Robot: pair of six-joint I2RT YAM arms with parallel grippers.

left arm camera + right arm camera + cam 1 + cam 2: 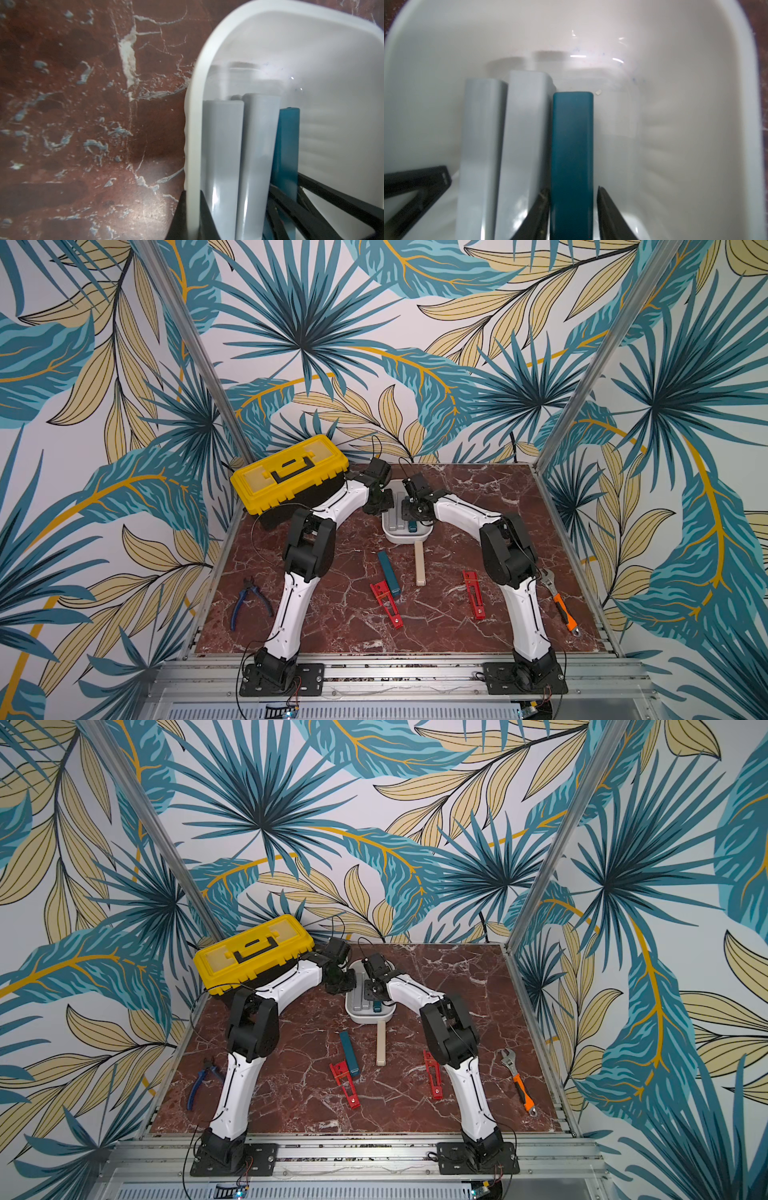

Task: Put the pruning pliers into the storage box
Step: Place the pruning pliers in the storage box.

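The white storage box (405, 537) stands mid-table, and two grey bars (525, 124) and a teal one (572, 145) lie inside it side by side. My right gripper (573, 189) straddles the teal bar, open, with a gap at one finger. My left gripper (192, 192) is shut on the storage box's side wall (193, 124). On the table in front of the box lie a teal bar (388, 574), a beige bar (419, 564) and two red truss-framed bars (387, 603) (473, 599).
A yellow toolbox (289, 475) stands at the back left, close behind my left arm. Blue-handled cutters (249, 601) lie near the left edge. An orange-handled wrench (559, 601) lies near the right edge.
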